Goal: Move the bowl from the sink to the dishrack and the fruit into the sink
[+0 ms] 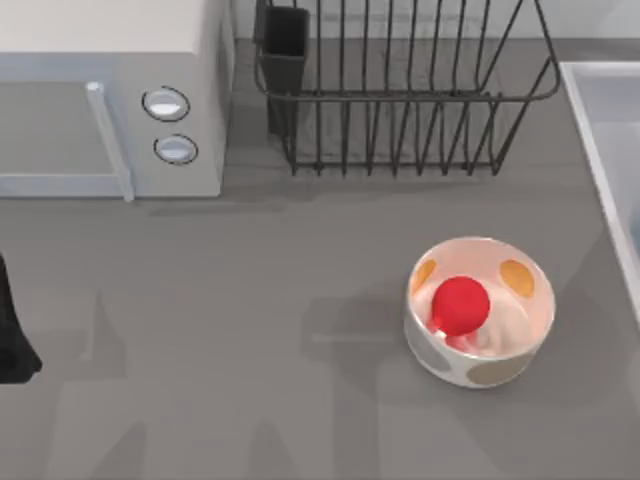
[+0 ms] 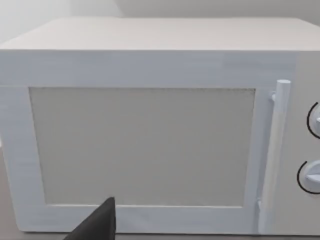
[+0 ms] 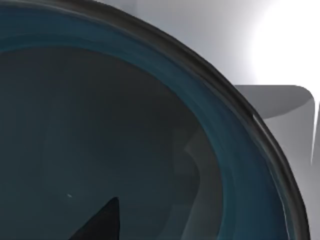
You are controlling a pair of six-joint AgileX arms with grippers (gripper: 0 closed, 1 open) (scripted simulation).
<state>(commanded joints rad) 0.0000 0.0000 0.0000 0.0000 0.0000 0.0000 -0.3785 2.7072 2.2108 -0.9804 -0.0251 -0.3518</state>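
The fruit (image 1: 460, 303), a glossy red ball, lies inside a white spotted bowl (image 1: 520, 345) on the table, right of centre. At the back stands the black wire dishrack (image 1: 410, 95) with its dark utensil cup (image 1: 285, 45) at the left corner. The sink's pale rim (image 1: 592, 130) runs along the right edge. In the right wrist view the teal-blue bowl (image 3: 150, 150) sits very close below the camera, and my right gripper (image 3: 100, 225) reaches over its inside, with the pale sink wall (image 3: 280, 100) behind. My left gripper (image 2: 97, 227) hangs low in front of the microwave.
A white microwave-like box (image 1: 110, 60) with two round knobs (image 1: 166, 103) and a bar handle (image 2: 272, 160) fills the back left. My left arm (image 1: 12, 340) shows as a dark shape at the table's left edge. Grey tabletop stretches between the box and the white bowl.
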